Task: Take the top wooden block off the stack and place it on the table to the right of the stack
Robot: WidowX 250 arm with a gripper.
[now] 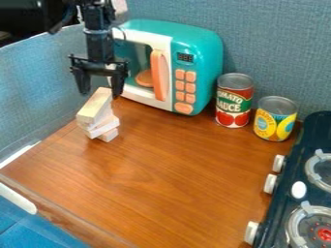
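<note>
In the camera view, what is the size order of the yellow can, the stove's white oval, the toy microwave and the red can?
1. Toy microwave
2. Red can and yellow can: too alike to rank; red taller, yellow wider
3. White oval

Black gripper pointing down, fingers spread

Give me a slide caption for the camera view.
Open black two-finger claw at a crooked stack of pale wooden blocks, near a teal toy microwave.

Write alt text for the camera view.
Open black gripper over a crooked stack of wooden blocks on a wood-grain counter. Behind, a teal toy microwave, a tall red can and a shorter yellow can; at right, a toy stove.
</note>
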